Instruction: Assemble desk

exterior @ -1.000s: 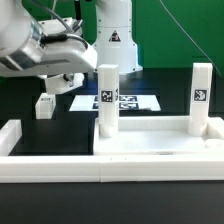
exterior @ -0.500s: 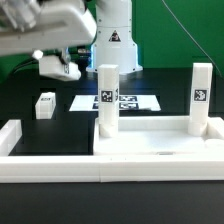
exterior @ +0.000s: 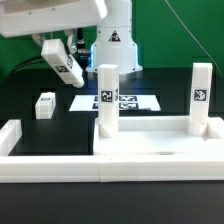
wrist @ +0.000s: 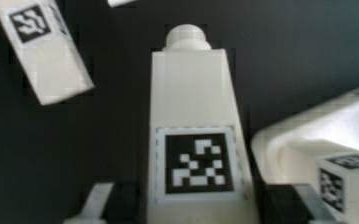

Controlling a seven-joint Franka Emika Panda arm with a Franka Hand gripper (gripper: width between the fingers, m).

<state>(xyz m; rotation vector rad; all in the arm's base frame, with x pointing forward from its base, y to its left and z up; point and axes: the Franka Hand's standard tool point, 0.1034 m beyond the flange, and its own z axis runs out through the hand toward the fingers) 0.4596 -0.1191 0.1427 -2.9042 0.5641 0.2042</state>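
Note:
My gripper (exterior: 58, 52) is shut on a white block leg (exterior: 64, 65) and holds it tilted above the table at the exterior view's upper left. In the wrist view the held leg (wrist: 194, 120) fills the middle between my fingers (wrist: 91, 205), tag facing the camera, peg at its far end. The tabletop panel (exterior: 150, 143) lies inside the border wall with two legs standing on it, one (exterior: 106, 98) near its left end and one (exterior: 200, 95) at its right. Another leg (exterior: 44, 105) rests loose on the black table; one (wrist: 43, 55) also shows in the wrist view.
The long low white border wall (exterior: 60, 168) runs along the front, with a short arm (exterior: 10, 135) at the exterior view's left. The marker board (exterior: 135, 102) lies flat behind the upright legs. The robot base (exterior: 115, 45) stands at the back.
My gripper has risen from low over the table with the leg in it and turned it to a slant. The loose leg and the tabletop have not moved.

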